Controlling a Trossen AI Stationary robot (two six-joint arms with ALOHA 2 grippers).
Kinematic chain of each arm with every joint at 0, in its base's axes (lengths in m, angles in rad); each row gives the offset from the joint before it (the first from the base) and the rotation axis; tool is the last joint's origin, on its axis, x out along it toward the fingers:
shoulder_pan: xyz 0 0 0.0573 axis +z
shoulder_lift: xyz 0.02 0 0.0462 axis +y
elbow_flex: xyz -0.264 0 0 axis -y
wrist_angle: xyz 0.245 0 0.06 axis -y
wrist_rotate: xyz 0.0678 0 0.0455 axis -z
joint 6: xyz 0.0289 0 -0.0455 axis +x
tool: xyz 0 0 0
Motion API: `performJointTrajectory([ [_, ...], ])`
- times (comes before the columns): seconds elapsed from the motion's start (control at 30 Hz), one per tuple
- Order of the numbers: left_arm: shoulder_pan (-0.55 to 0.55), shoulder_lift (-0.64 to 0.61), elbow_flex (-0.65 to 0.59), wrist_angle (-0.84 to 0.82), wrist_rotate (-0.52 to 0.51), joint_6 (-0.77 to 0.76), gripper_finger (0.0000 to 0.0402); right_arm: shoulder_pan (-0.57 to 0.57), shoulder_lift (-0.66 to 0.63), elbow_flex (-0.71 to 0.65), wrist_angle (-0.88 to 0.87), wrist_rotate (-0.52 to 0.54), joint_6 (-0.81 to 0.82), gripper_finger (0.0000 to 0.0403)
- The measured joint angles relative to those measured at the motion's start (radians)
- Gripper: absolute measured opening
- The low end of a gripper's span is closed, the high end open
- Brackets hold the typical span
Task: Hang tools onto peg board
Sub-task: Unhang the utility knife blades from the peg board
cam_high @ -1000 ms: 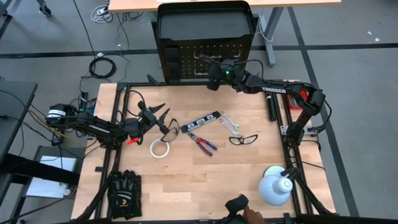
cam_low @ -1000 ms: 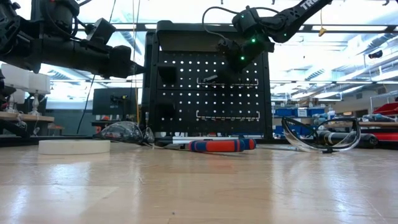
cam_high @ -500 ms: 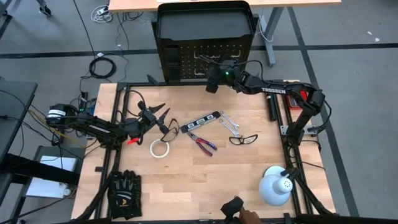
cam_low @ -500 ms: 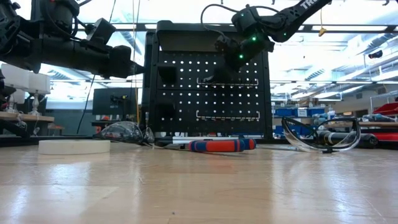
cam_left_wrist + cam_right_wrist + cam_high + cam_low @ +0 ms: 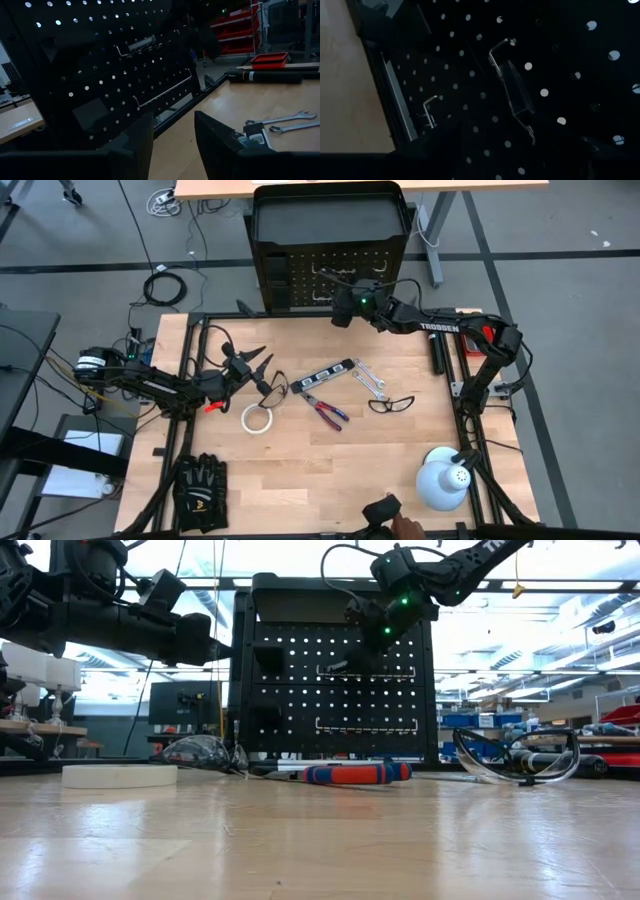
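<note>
Black peg board [image 5: 300,280] with pale hooks, upright. Right gripper [image 5: 343,311] up against it, grip unclear. Left gripper [image 5: 258,364] spread, empty, over the table [image 5: 300,470].

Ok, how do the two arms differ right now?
The right gripper is raised against the peg board, up by its upper hook rail; the left gripper hangs over the table near the tape roll, fingers open. Neither visibly holds a tool.

The peg board [image 5: 530,100] fills nearly everything ahead of the pincer, its holes showing as pale dots. Pale hooks [image 5: 512,95] jut from it; a worktop [image 5: 345,80] strip lies alongside.
</note>
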Motion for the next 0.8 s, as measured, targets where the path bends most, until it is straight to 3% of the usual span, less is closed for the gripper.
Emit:
performJointTrajectory([
  [0.47, 0.0, 0.0, 0.001, -0.001, -0.008, 0.019, 0.0144, 0.005, 0.083, 0.0, 0.15, 0.034, -0.013, 0.0248],
  [0.8, 0.0, 0.0, 0.0, -0.001, -0.01, 0.019, 0.0144, 0.018, 0.083, 0.0, 0.17, -0.027, -0.015, 0.0247],
])
